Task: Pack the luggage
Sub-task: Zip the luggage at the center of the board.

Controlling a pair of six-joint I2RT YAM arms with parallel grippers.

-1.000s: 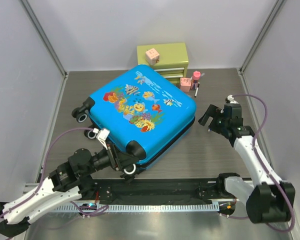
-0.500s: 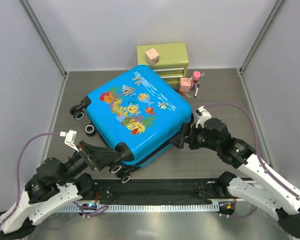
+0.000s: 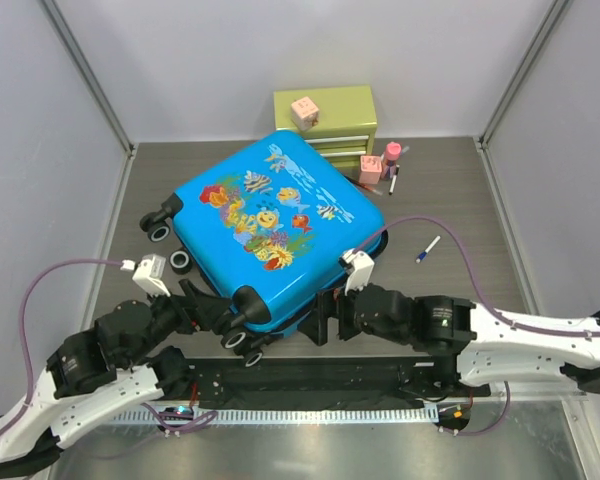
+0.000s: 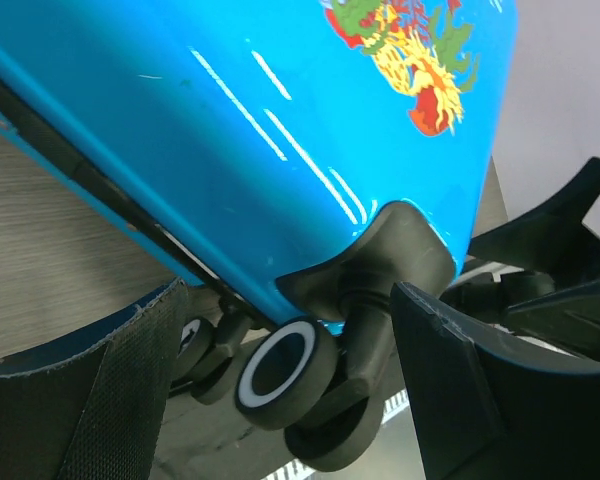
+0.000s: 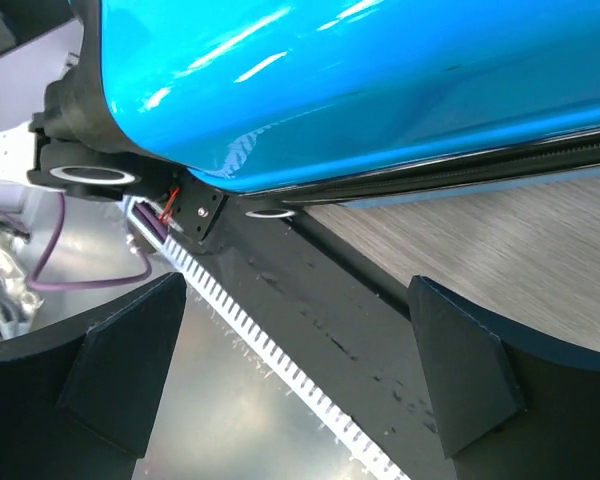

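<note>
The closed fish-print suitcase (image 3: 280, 225) is lying flat on the table (image 3: 460, 190). The left gripper (image 4: 290, 390) is gaping around its near corner wheel (image 4: 280, 368) and the right gripper (image 5: 290, 370) is facing the seam (image 5: 460, 170), both holding nothing. The glossy, rigid shell is probably slippery and bulky, so the seam lip is likely offering better purchase.

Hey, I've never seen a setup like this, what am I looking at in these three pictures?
Two robot arms are bolted at the near edge of a table. One picture looks down from above and behind them. The other two come from cameras on the wrists, so the dark shapes at their sides are gripper fingers. A closed blue suitcase lies on the table, a green drawer chest behind it and a pen to its right. The left gripper stands open around a suitcase wheel; the right gripper is open by the suitcase's near edge. Neither holds anything.
</note>
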